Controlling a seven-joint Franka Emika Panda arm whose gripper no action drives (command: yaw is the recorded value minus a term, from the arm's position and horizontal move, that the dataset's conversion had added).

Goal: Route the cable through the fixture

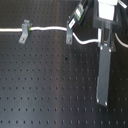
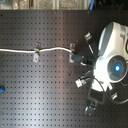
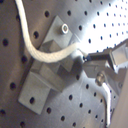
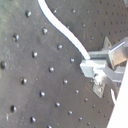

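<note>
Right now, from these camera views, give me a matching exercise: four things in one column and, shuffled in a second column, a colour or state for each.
Things:
1. cable
2. fixture
3. gripper
4. board

Colours or states:
A. black, dotted with holes
B. white, lying across the notched clip
C. shut on the cable
D. grey metal, bolted to the board

Pairs: 1-B, 2-D, 3-C, 4-A
</note>
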